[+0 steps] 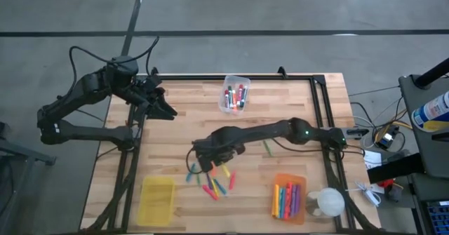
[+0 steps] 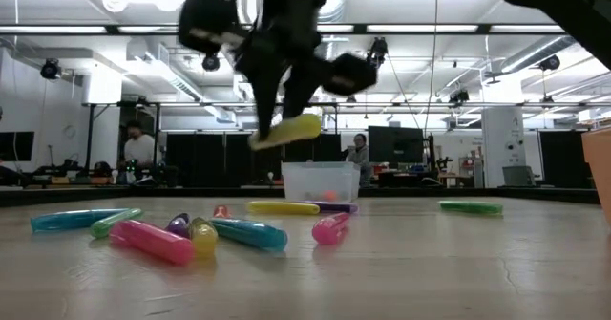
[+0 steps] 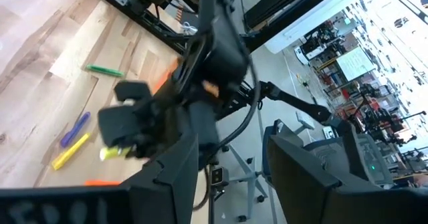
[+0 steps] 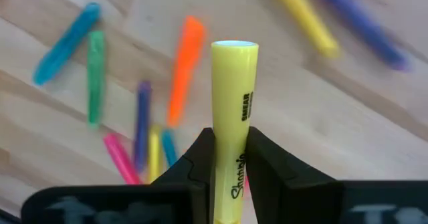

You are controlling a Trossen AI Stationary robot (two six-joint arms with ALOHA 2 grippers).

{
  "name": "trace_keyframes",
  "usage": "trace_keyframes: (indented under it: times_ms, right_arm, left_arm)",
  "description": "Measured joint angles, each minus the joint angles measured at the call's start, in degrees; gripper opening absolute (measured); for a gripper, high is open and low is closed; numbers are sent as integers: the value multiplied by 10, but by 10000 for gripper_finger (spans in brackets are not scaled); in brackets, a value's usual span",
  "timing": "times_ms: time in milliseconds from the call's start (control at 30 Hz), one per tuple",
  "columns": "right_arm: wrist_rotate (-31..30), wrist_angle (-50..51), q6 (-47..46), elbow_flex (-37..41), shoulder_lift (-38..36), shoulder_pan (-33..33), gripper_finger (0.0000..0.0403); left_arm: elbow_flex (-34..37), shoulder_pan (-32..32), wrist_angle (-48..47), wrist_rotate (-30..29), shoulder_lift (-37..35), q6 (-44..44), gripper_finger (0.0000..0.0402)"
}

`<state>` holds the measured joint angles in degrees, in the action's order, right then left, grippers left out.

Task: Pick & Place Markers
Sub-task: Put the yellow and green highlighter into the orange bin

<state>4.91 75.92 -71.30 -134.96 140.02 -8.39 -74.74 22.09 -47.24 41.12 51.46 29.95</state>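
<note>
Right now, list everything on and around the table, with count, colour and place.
held marker: one, yellow, lifted off the table in the right tool's grip
loose markers: about ten or more, mixed colours, scattered on the table's front middle
green marker: one, lying apart, right of the pile
clear bin: one, at the table's far edge, with red and dark markers inside
yellow bin: one, front left, no markers visible inside
orange bin: one, front right, with several mixed markers inside
white round thing: one, right of the orange bin
people: two, in the room beyond
left tool: open, waiting at the far left corner
right tool: shut on the held marker, above the pile
</note>
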Motion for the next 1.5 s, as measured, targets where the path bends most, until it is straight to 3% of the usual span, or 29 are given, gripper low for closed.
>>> trace_keyframes:
  times_ms: [333,667,1200,1300,1500]
  right_arm:
    - [-56,142,-86,0,-95,-41,61]
    - [-96,140,-269,21,-144,-128,62]
    - [12,141,-594,183,-154,-318,63]
    - [45,141,-599,222,-161,-334,63]
    - [38,141,-592,291,-185,-328,63]
  left_arm:
    - [0,0,-2,0,-1,0,171]
    - [0,0,-2,0,-1,0,171]
    - [0,0,-2,0,1,0,171]
    - [0,0,-2,0,2,0,171]
    - [0,0,-2,-2,7,0,171]
